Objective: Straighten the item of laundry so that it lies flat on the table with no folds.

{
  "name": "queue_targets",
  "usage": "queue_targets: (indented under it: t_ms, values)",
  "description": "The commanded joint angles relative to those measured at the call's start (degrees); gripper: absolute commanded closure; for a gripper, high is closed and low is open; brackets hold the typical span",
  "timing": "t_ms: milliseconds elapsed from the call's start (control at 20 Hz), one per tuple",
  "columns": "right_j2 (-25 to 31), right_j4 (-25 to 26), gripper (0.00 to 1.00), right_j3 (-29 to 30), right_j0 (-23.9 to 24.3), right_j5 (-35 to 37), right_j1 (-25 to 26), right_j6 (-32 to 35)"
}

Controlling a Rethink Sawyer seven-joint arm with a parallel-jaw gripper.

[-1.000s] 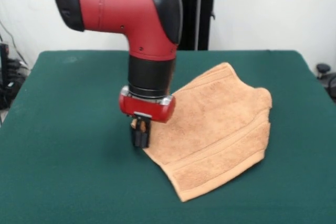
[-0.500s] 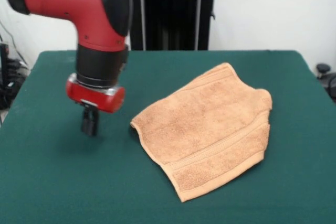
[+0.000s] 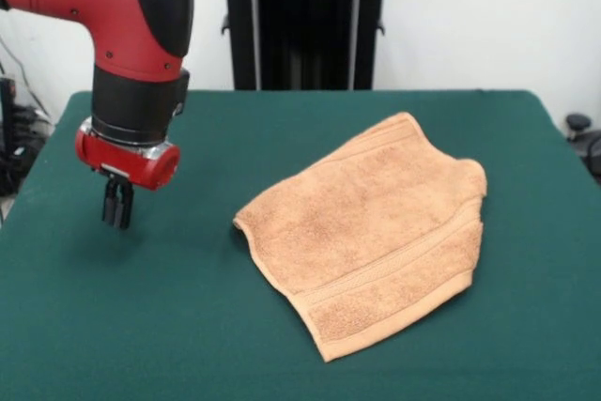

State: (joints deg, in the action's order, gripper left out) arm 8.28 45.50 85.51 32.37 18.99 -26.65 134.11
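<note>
Tan terry towel [image 3: 371, 232] lies at about 4 o'clock on the green surface [image 3: 188, 326], its 3 o'clock corner bunched, a woven band near its lower hem. My hand [image 3: 117, 216] hangs over bare felt at 9 o'clock, well apart from it, fingers drawn together, holding nothing.

Even, bright overhead light. A soft shadow lies on the table [image 3: 113, 326] under the gripper [image 3: 116, 218]; a faint one rims the towel [image 3: 376, 232]. Slight overall softness, no glare.
</note>
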Motion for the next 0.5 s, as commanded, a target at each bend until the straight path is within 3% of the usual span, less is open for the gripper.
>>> queue_targets:
  t_ms: [50,500]
  values:
    - [6.76,3.5,1.0,6.53,-2.34,4.28,2.62,-13.69]
    - [5.6,3.67,1.0,6.52,-4.55,3.33,2.81,-9.95]
